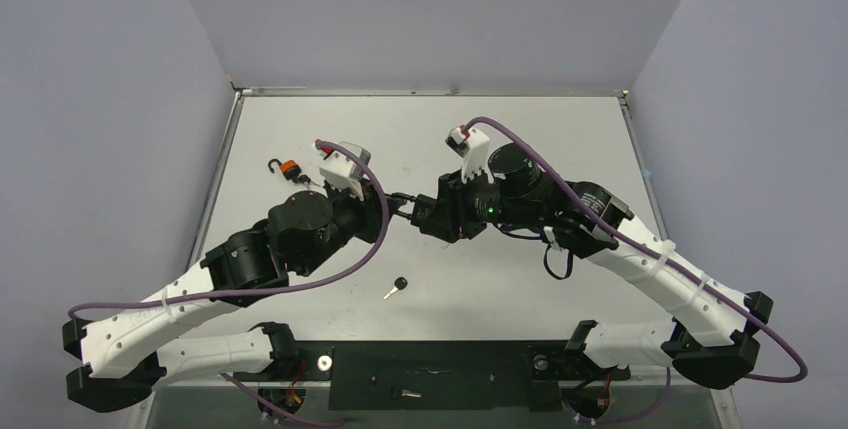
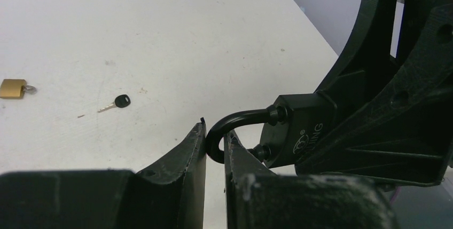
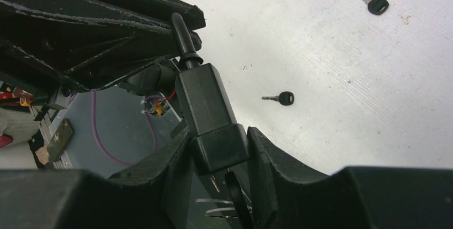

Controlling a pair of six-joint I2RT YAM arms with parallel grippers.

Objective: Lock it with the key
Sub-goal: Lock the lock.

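The right gripper [image 3: 219, 149] holds the black padlock [image 3: 205, 98] by its body. The left gripper [image 2: 215, 139] is closed on the shackle [image 2: 240, 116]. A key [image 1: 398, 286] lies on the table [image 1: 560, 139], near both grippers.

Three padlocks are counted: a black padlock [image 3: 205, 98], clamped at once by the left gripper [image 2: 215, 133] and the right gripper [image 3: 220, 138]; an orange padlock [image 1: 286, 167] behind the left fingers; and a brass padlock [image 2: 13, 88] well ahead of them. Two loose keys are seen beyond the right fingers: a nearer key [image 3: 280, 99] and a farther key [image 3: 376, 5].
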